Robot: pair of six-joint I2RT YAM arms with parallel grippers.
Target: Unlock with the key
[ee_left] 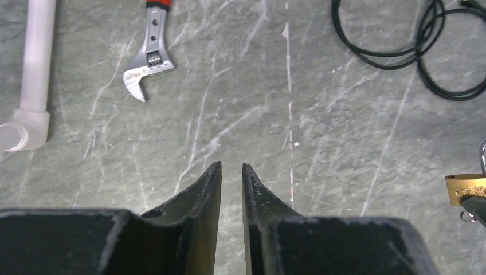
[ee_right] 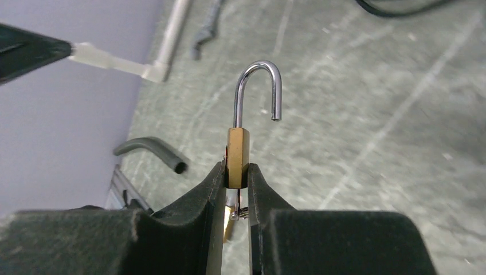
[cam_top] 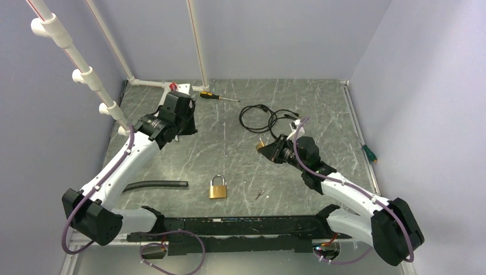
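My right gripper [ee_right: 235, 172] is shut on the body of a small brass padlock [ee_right: 237, 157] and holds it above the table. Its steel shackle [ee_right: 259, 80] stands open, free at one end. A key with a ring [ee_right: 239, 211] hangs from the lock's underside between my fingers. The held lock shows in the top view [cam_top: 261, 144] and at the right edge of the left wrist view [ee_left: 465, 188]. My left gripper [ee_left: 231, 166] is empty with its jaws nearly together, up over the back left [cam_top: 184, 123]. A larger brass padlock [cam_top: 217, 187] lies shut at the front centre, and a loose key [cam_top: 259, 193] lies to its right.
An adjustable wrench [ee_left: 150, 51] and a white pipe frame [ee_left: 34, 69] are at the back left. A screwdriver [cam_top: 216, 96] and a coiled black cable [cam_top: 266, 117] lie at the back. A black hose [cam_top: 155, 185] lies front left. A green-handled tool [cam_top: 368, 153] lies by the right wall.
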